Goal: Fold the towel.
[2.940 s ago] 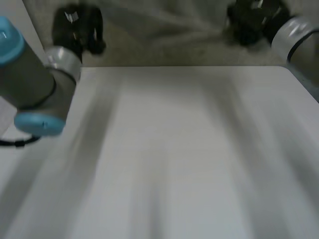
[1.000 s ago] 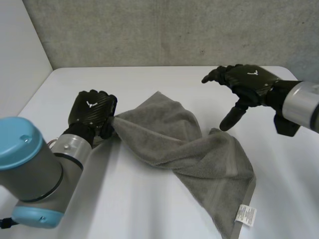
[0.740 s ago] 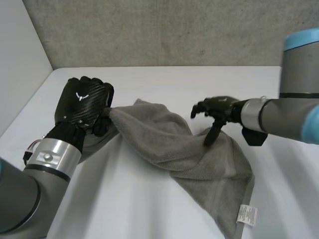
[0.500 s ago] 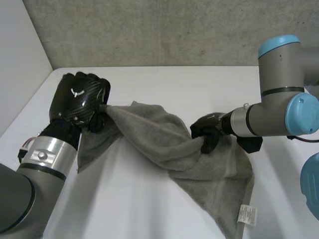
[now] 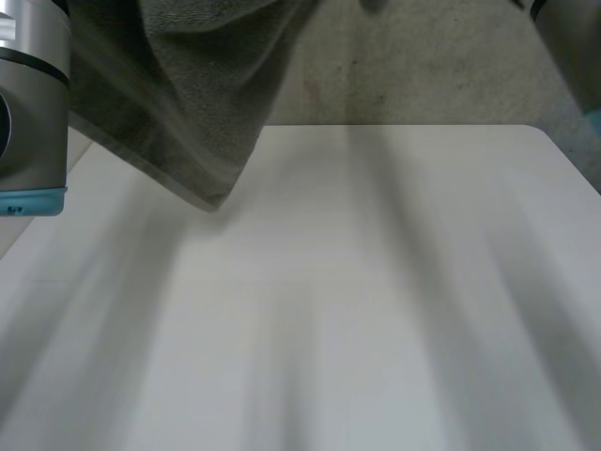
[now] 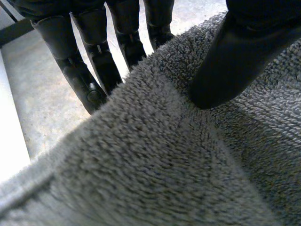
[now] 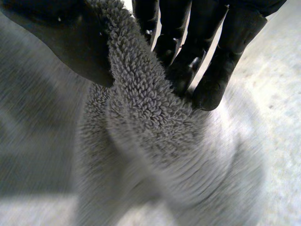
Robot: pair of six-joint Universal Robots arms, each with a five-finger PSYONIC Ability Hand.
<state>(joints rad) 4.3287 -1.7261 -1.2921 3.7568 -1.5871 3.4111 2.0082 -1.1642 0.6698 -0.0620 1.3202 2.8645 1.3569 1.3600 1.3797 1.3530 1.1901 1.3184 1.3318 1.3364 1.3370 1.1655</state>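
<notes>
The grey towel (image 5: 188,94) hangs in the air above the far left of the white table (image 5: 376,301), its lower edge just over the tabletop. In the left wrist view my left hand (image 6: 235,61) pinches the towel (image 6: 164,165) between its thumb and its fingers (image 6: 80,61). In the right wrist view my right hand (image 7: 61,42) grips a bunched fold of the towel (image 7: 141,94) between thumb and fingers (image 7: 211,61). My left arm (image 5: 28,113) stands at the left edge of the head view, and my right arm (image 5: 573,38) is at the far right corner.
A grey wall (image 5: 423,66) runs behind the table's far edge. Grey stripes lie across the tabletop.
The towel lay on the table with each hand closing on it; both hands have now raised it off the table, so that it hangs high at the far left.
</notes>
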